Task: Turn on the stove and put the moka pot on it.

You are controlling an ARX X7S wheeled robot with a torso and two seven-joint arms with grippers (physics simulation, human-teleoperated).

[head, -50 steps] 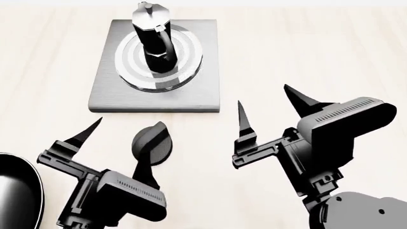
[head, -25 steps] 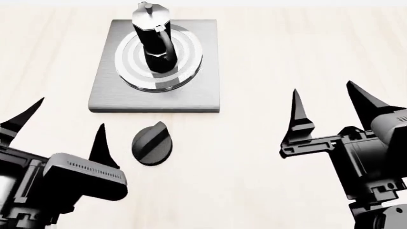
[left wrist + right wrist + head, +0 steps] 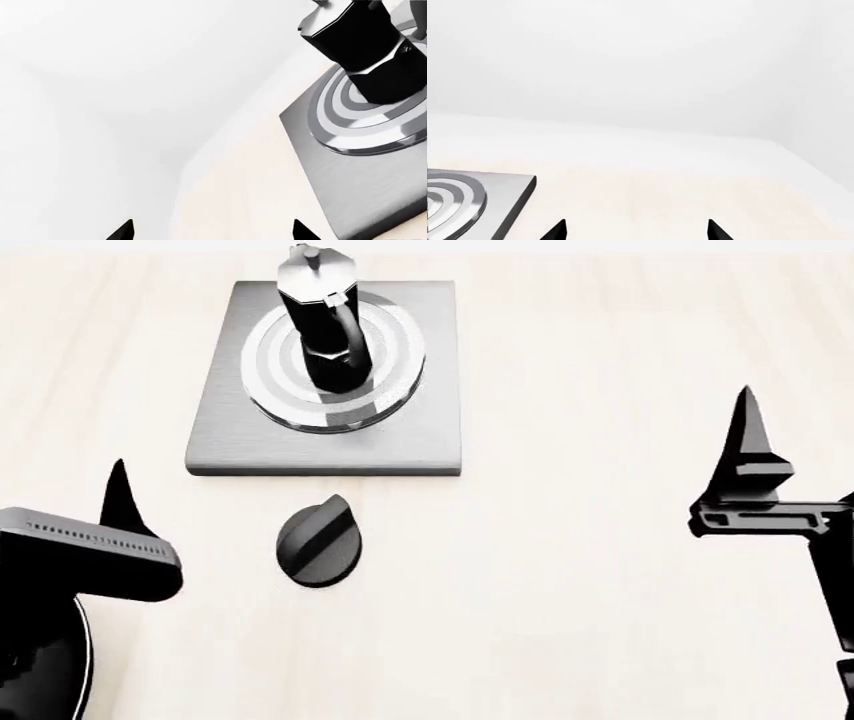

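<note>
The moka pot (image 3: 320, 325) stands upright on the burner rings of the grey stove (image 3: 240, 440). Its round black knob (image 3: 319, 541) lies on the table just in front of the plate. In the left wrist view the moka pot (image 3: 367, 45) and stove (image 3: 347, 190) lie well beyond my left gripper (image 3: 212, 227), which is open and holds nothing. My right gripper (image 3: 635, 227) is open too, with only a corner of the stove (image 3: 500, 192) off to one side. In the head view one left finger (image 3: 118, 485) shows at the left edge and one right finger (image 3: 747, 440) at the right edge.
A black frying pan (image 3: 40, 680) shows partly at the bottom left corner, under my left arm. The light wooden table (image 3: 574, 360) stretches around the stove, and a white wall lies beyond its far edge.
Both arms have swung outward: the left gripper moved left, away from the knob, and the right gripper moved right, partly out of view. The moka pot and knob have not moved.
</note>
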